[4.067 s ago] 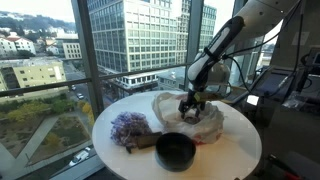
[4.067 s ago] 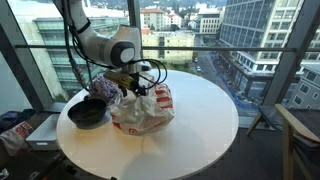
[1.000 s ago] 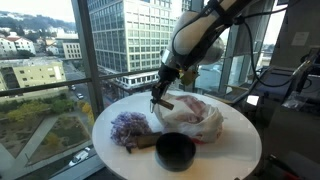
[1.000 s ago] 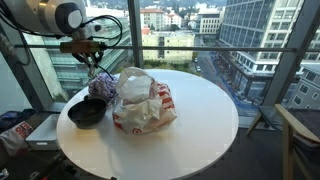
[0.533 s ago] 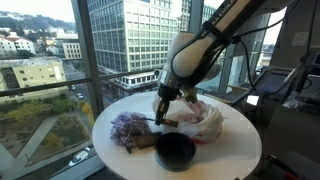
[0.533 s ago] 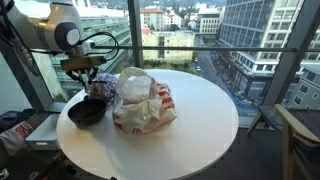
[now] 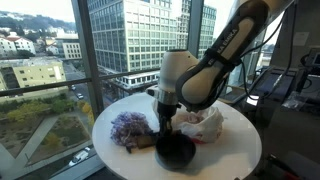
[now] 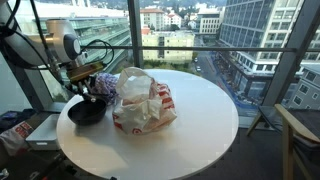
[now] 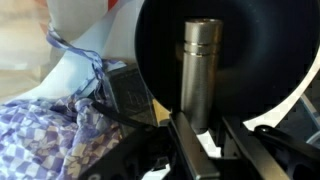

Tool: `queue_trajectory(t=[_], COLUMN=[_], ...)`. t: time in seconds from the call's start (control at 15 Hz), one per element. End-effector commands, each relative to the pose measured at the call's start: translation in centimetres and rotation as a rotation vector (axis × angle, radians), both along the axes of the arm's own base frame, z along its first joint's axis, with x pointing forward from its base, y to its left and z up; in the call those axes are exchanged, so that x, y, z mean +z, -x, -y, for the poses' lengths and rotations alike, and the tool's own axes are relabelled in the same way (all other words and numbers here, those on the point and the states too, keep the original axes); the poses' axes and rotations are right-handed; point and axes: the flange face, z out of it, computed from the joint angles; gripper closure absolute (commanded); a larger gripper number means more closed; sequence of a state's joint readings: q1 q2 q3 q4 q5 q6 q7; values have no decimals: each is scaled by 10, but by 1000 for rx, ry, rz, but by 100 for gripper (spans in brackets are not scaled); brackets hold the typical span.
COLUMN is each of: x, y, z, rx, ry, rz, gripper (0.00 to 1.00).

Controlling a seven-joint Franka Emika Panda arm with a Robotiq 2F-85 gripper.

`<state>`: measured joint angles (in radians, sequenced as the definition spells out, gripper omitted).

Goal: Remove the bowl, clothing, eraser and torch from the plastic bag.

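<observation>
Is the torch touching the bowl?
Cannot tell. In the wrist view the torch overlaps the dark inside of the bowl, with no contact or gap plainly visible.

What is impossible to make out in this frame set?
Inside of the plastic bag: hidden by its crumpled walls, both exterior views.
Right side of the bowl: cut off by wrist view's edge.

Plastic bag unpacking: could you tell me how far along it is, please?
Done: bowl, clothing and a dark block, likely the eraser, lie outside the bag. In hand: the torch, held by the gripper over the bowl. Left: releasing it.
</observation>
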<state>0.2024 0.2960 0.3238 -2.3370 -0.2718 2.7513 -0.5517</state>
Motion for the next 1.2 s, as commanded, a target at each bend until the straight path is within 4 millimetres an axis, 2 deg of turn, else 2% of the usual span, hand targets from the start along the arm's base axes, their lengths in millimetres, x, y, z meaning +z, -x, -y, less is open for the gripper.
queue_trajectory(t=[0.0, 0.13, 0.2, 0.27, 0.4, 0.53, 0.73, 1.13], x=[-6, -13, -17, -21, -27, -24, 6, 73], y=[-5, -5, -6, -6, -6, -7, -11, -15], z=[-3, 2, 3, 5, 7, 10, 13, 26], rx=[77, 74, 68, 56, 36, 10, -41, -195], ry=[33, 39, 37, 32, 27, 31, 33, 56], rz=[2, -10, -17, -28, -48, -51, -22, 8], gripper=[88, 87, 82, 46, 38, 23, 1, 0])
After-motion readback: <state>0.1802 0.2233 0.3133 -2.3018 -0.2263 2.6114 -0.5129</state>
